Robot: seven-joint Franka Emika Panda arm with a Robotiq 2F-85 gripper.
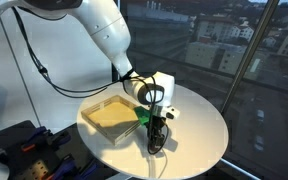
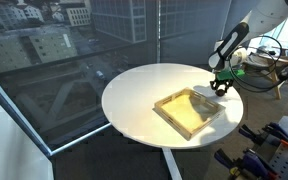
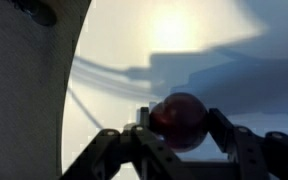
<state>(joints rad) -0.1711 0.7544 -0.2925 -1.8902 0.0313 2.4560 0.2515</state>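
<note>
One red ball (image 3: 179,118) sits squarely between the fingers of the pincer (image 1: 158,138), which is closed on it, low over the tabletop (image 1: 199,120) just beside the tray (image 1: 109,115); being round, it has no long axis. From above, the arm (image 1: 104,35) arches over the bare tabletop beside the tray, wrist pointing straight down

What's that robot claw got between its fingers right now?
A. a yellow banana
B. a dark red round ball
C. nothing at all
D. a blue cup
B: in the wrist view the dark red round ball sits between the two fingers of the gripper, which are closed against its sides above the round white table.
</note>
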